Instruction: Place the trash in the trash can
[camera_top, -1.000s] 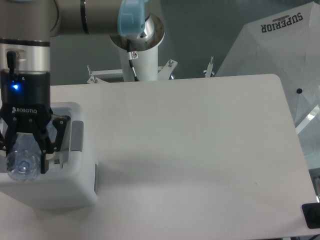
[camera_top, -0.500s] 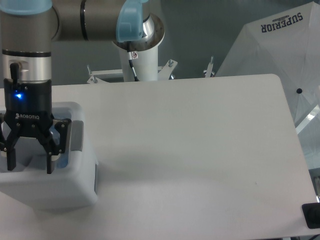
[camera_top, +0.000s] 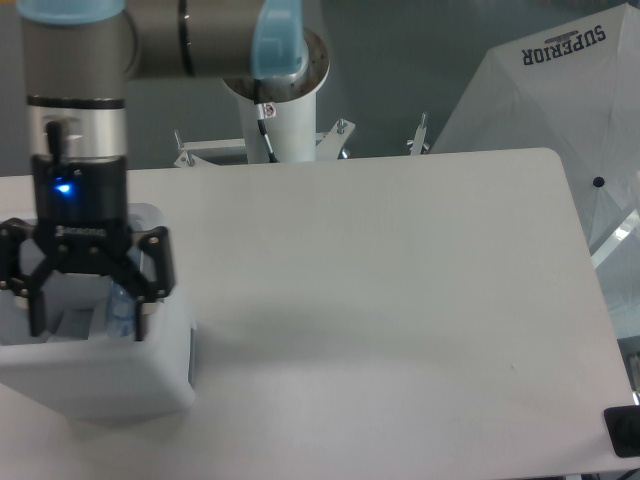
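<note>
Over the bin (camera_top: 160, 375) at the near left of the table (camera_top: 400, 300), the gripper (camera_top: 88, 322) hangs with its two black fingers (camera_top: 38, 310) spread wide and nothing between them. A second ago it was clamped on the clear bottle above the same opening; half a second ago the fingers had already parted, and now they stand wider apart, with the wrist shifted slightly to the right. The bottle (camera_top: 120, 308) now lies down inside the bin, a bluish shape glimpsed between the fingers, leaning toward the right wall. Whether the small carton is in there too cannot be told from this angle. To the right, no trash shows on the tabletop, so the task looks finished or nearly so.
</note>
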